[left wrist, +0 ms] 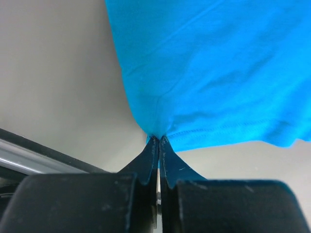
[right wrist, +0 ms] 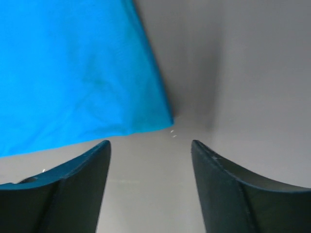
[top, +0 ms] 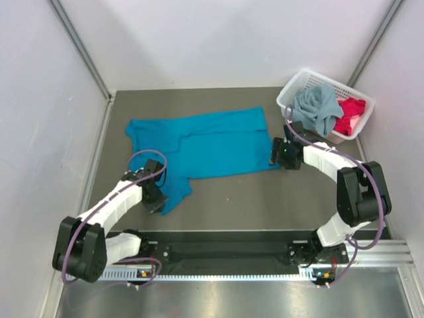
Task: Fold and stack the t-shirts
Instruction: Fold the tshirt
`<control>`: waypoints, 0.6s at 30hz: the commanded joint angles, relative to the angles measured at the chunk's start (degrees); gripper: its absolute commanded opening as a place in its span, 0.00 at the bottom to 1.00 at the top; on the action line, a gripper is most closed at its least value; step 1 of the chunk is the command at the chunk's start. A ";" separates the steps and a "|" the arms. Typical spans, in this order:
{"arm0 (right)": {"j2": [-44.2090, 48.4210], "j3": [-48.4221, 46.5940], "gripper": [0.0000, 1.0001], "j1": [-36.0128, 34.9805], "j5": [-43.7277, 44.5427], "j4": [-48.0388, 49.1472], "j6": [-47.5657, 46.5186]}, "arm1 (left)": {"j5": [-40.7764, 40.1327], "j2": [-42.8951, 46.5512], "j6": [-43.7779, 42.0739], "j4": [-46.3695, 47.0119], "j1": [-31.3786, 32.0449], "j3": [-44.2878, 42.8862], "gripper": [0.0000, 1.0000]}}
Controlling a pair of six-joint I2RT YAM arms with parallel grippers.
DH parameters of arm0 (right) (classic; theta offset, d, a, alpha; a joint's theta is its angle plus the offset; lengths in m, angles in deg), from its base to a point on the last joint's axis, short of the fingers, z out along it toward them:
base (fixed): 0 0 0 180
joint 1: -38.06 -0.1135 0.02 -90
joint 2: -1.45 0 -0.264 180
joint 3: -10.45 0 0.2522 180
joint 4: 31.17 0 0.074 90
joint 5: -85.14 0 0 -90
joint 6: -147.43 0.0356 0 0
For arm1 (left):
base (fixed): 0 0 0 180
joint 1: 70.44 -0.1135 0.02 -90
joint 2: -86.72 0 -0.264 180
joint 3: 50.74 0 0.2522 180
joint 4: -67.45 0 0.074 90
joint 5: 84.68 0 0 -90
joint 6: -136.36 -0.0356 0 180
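Note:
The bright teal-blue t-shirt (top: 212, 143) lies spread on the grey table, a sleeve reaching toward the near left. My left gripper (top: 158, 199) is shut on the edge of that sleeve; the left wrist view shows its gripper (left wrist: 159, 138) pinching the teal cloth (left wrist: 214, 73). My right gripper (top: 274, 154) is open and empty, just off the shirt's near right corner (right wrist: 163, 116); in the right wrist view the gripper (right wrist: 150, 145) has bare table between its fingers. The dusty grey-blue t-shirt (top: 317, 109) and the red-pink t-shirt (top: 350, 117) lie crumpled in the basket.
The white lattice basket (top: 291, 93) stands at the back right corner of the table. White walls close in the table on the left, back and right. A black rail (top: 225, 248) runs along the near edge between the arm bases.

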 commanded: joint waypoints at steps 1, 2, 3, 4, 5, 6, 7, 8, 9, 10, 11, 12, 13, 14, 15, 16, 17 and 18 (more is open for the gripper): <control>-1.59 -1.07 0.66 0.97 2.54 2.97 2.32 | -0.57 4.05 -1.71 -2.83 -0.36 -0.94 0.00; -1.94 -0.90 0.64 1.14 2.80 3.33 2.58 | -0.48 4.66 -2.41 -3.27 -0.36 -1.20 0.00; -2.55 -0.81 0.63 1.23 2.89 3.76 2.93 | -0.48 5.45 -2.59 -4.32 -0.36 -1.90 0.00; -2.82 -0.11 0.61 1.84 2.71 5.33 3.72 | -0.48 5.89 -2.59 -4.67 -0.36 -2.17 0.00; -3.17 0.16 0.58 2.28 2.10 6.05 4.33 | -0.30 6.42 -2.77 -4.94 -0.36 -2.43 0.00; -4.04 0.25 0.56 2.98 1.84 6.31 5.21 | -0.30 7.03 -2.86 -5.29 -0.36 -2.96 0.00; -4.57 0.07 0.53 3.16 1.49 6.67 5.65 | -0.39 7.48 -3.12 -5.47 -0.36 -3.22 0.00; -4.93 -0.10 0.52 3.42 0.96 6.67 6.01 | -0.39 7.74 -3.21 -5.64 -0.36 -3.57 0.00; -5.45 0.07 0.52 3.77 0.69 6.76 7.05 | -0.39 8.09 -3.38 -5.73 -0.36 -4.10 0.00; -5.46 0.33 0.51 4.04 0.52 7.02 7.59 | -0.30 8.09 -3.47 -6.17 -0.36 -4.37 0.00; -5.55 0.77 0.51 4.39 0.25 8.06 8.03 | -0.21 8.09 -3.56 -6.35 -0.36 -4.72 0.00; -5.81 1.21 0.51 4.65 0.16 8.25 8.73 | -0.13 8.18 -3.65 -6.43 -0.36 -5.15 0.00; -5.98 1.21 0.50 4.92 -1.58 8.42 8.91 | -0.04 8.27 -3.74 -6.61 -0.36 -5.25 0.00; -6.51 1.13 0.49 4.92 -2.81 8.43 9.00 | 0.14 8.36 -3.74 -6.70 -0.36 -5.25 0.00; -6.95 1.21 0.49 4.83 -3.26 8.34 9.52 | 0.31 8.53 -3.74 -6.61 -0.36 -5.51 0.00; -6.95 1.39 0.46 5.01 -3.79 8.60 9.79 | 0.40 8.53 -3.74 -6.78 -0.36 -5.60 0.00; -7.04 1.74 0.45 5.01 -4.75 8.60 9.96 | 0.40 8.71 -3.74 -7.13 -0.36 -5.77 0.00; -6.52 2.61 0.43 5.01 -5.19 8.52 10.75 | 0.40 8.71 -3.82 -7.23 -0.36 -6.12 0.00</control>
